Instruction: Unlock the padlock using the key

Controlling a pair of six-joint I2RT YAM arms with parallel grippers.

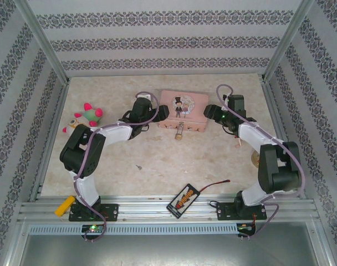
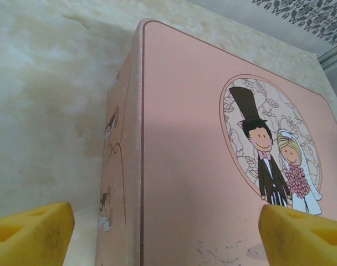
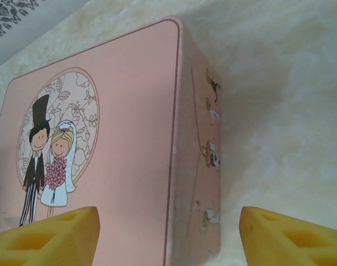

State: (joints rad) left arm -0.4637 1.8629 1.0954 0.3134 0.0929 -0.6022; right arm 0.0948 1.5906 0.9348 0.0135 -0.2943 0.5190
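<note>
You have a pink tin [image 1: 183, 108] at upper centre of the top view, a bride-and-groom cartoon on its lid. Plush toy [image 1: 86, 116] sits left of it, well apart. Black pack [image 1: 183, 200] with red wire [image 1: 215, 184] at bottom centre. Yellow block [image 1: 65, 206] lower left.

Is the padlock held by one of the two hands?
No, in the top view the padlock lies at the near side of the pink tin, apart from the left hand and the right hand.
</note>
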